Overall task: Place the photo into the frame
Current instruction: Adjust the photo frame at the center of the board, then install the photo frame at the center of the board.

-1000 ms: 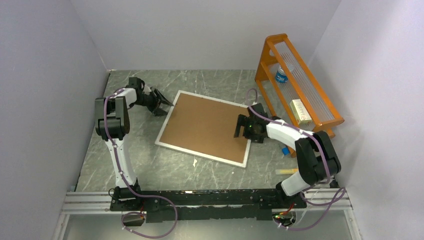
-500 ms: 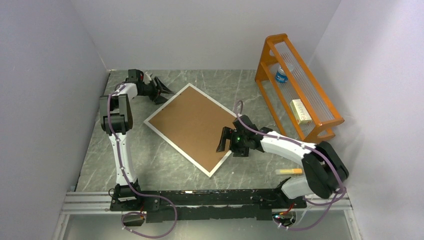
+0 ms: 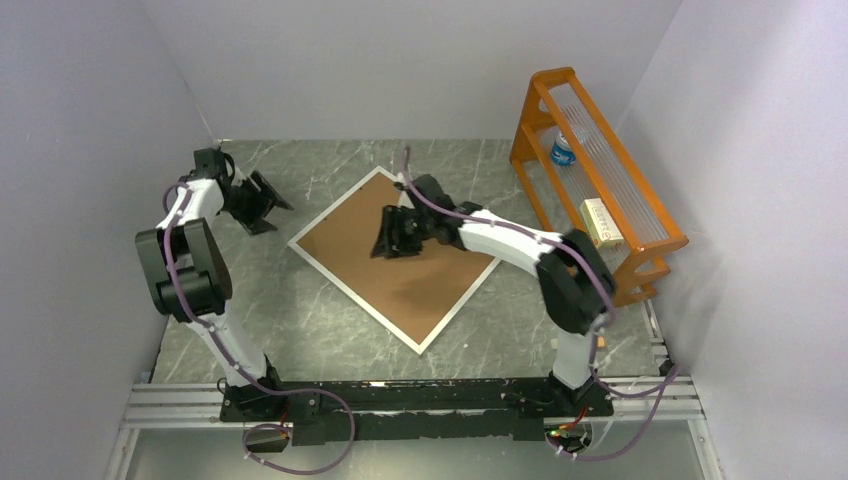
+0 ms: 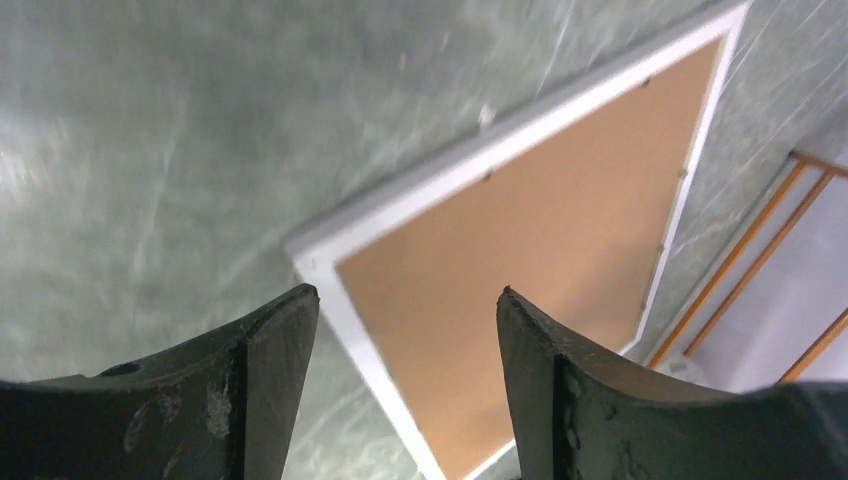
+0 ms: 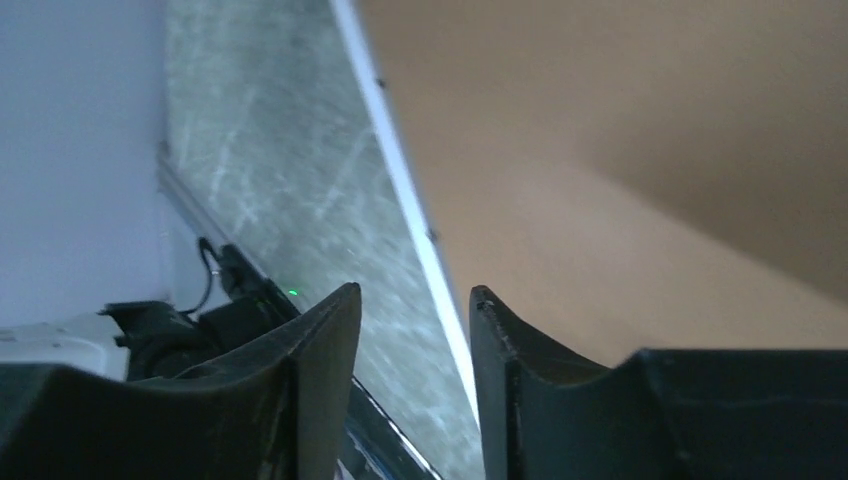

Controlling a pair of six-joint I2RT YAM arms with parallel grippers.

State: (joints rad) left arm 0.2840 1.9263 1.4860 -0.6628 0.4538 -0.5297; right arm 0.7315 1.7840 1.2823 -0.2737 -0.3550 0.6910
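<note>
The frame (image 4: 470, 167) lies face down mid-table, brown backing (image 3: 400, 285) up, its front hidden; the right gripper (image 3: 392, 235) is over its 12 o'clock half, jaws slightly apart, empty; the left gripper (image 3: 262, 200), wide and empty, sits off its 10 o'clock side; only the top view shows the rack (image 3: 600, 190) whole.

The frame (image 3: 420, 292) lies on the table (image 3: 300, 325), rack (image 3: 600, 180) to its right, left tool (image 3: 268, 208) to its left.

Looks like a robotics lab cell to me: plain pale walls (image 3: 420, 60) boxing in a marble-look worktop (image 3: 300, 325), left arm (image 3: 185, 275) and right arm (image 3: 500, 238) bolted to an aluminium rail (image 3: 165, 405), purple cables (image 3: 346, 430) trailing.
</note>
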